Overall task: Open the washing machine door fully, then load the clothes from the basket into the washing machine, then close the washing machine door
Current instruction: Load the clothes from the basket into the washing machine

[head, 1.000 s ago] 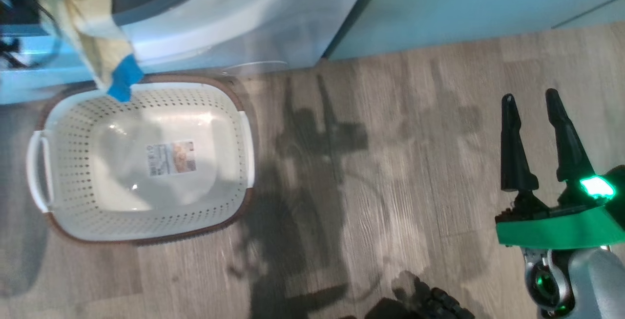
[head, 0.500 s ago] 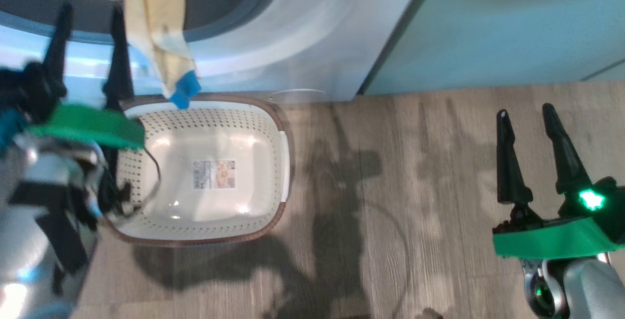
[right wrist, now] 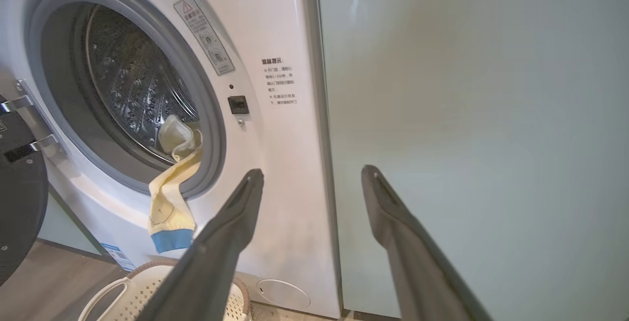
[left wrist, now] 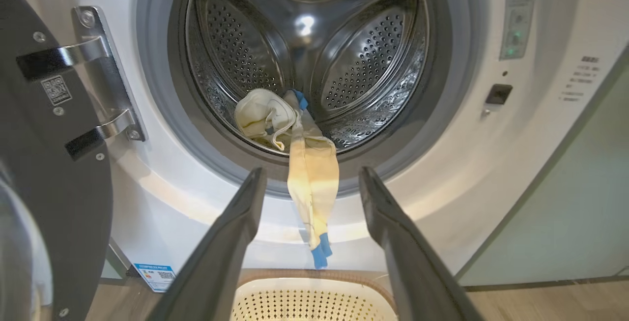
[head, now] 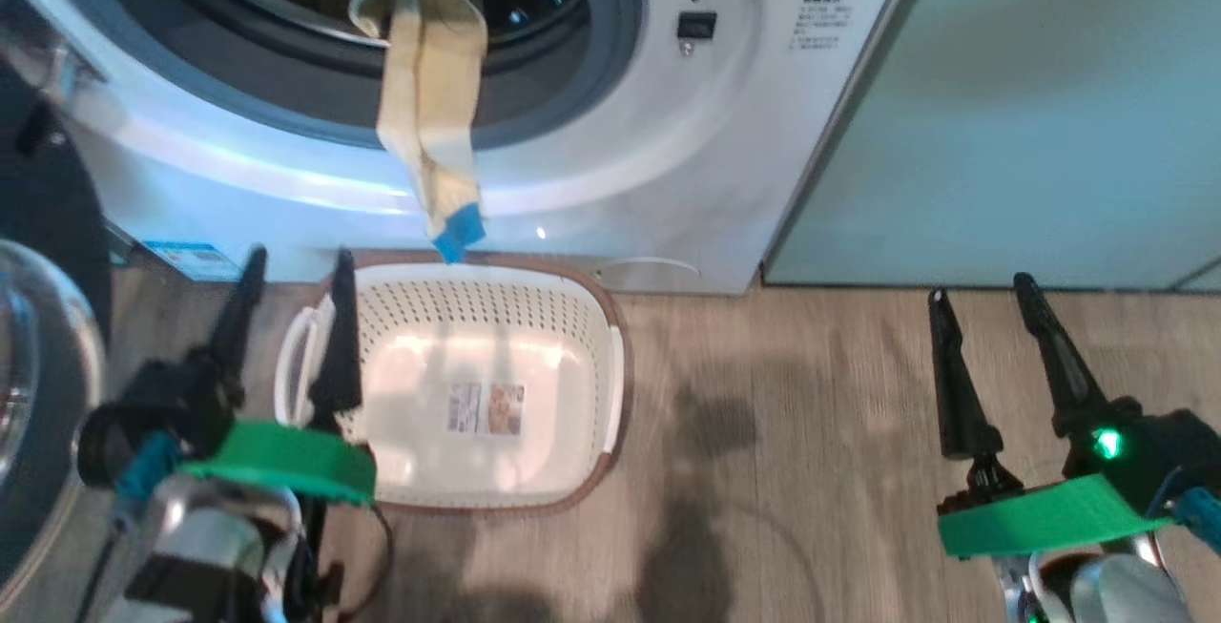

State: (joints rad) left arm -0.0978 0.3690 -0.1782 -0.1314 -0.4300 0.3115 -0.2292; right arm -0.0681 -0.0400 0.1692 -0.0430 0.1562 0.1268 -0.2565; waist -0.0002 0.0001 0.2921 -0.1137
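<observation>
Left pincer (head: 300, 255) gapes wide, empty, near the basket (head: 515, 303); right pincer (head: 981, 286) wide, holding nothing.

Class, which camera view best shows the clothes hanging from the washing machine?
The left wrist view: the clothes sit centred, bundle to blue tip. Head view cuts off their top; right wrist view shows them side-on.
</observation>
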